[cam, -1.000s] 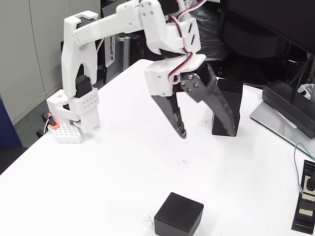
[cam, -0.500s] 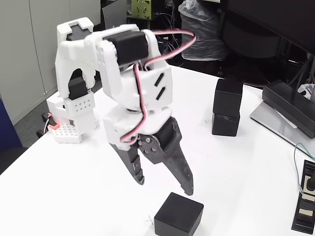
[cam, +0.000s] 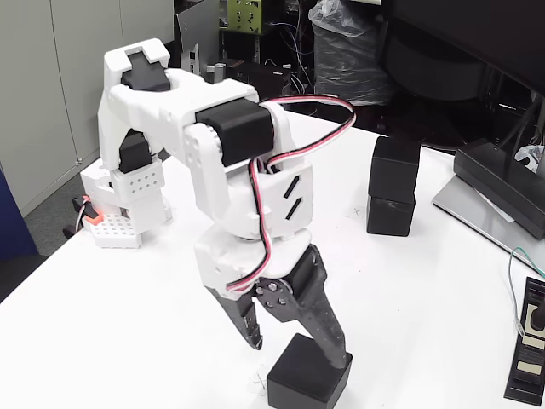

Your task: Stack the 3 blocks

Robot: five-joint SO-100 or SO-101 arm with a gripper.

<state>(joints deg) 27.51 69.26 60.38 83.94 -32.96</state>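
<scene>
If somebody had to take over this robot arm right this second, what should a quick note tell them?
Gripper: open, empty, fingers straddling the top of the loose matte black cube at the near edge of the white table; not closed on it yet.
Other two matte black cubes: already stacked, upper one sitting on the lower one, far right in the fixed view.
Done: a stack of two.
Left: close on the loose cube, lift it, carry it over and set it on top of the stack.
</scene>
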